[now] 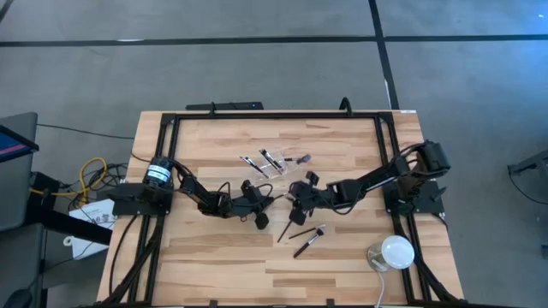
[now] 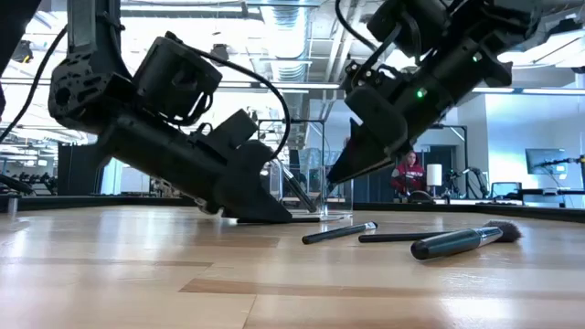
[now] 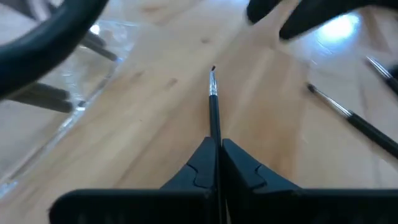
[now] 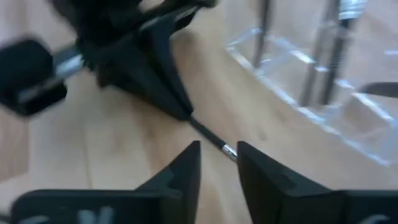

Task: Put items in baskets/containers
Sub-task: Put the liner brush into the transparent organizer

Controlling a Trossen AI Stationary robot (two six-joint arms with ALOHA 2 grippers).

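Observation:
My left gripper (image 3: 217, 144) is near the table's middle (image 1: 269, 202), shut on a thin dark makeup brush (image 3: 214, 102) whose silver ferrule and tip point toward my right gripper (image 1: 294, 198). My right gripper (image 4: 217, 154) is open, its fingers standing on either side of that brush's ferrule end (image 4: 228, 150); I cannot tell whether they touch it. The clear plastic container (image 1: 276, 162) stands just beyond both grippers with several brushes in it. Three more brushes (image 1: 308, 233) lie flat on the wood nearer the near edge, also seen as brushes (image 2: 402, 238) in the low view. My left gripper pinches the thin brush by its dark handle (image 3: 216, 134) between its two fingers. The brush lies along the fingers and sticks out forward past their tips, ferrule and tip free. The fingers slant down toward the table (image 2: 265, 212). Whether the brush is lifted clear, I cannot tell.
A white round dome-shaped object (image 1: 392, 252) sits by the table's near right corner. A black frame (image 1: 274, 115) runs along the table's edges. Bare wood (image 1: 214, 257) shows toward the near left. A person (image 2: 407, 174) is far off in the room behind.

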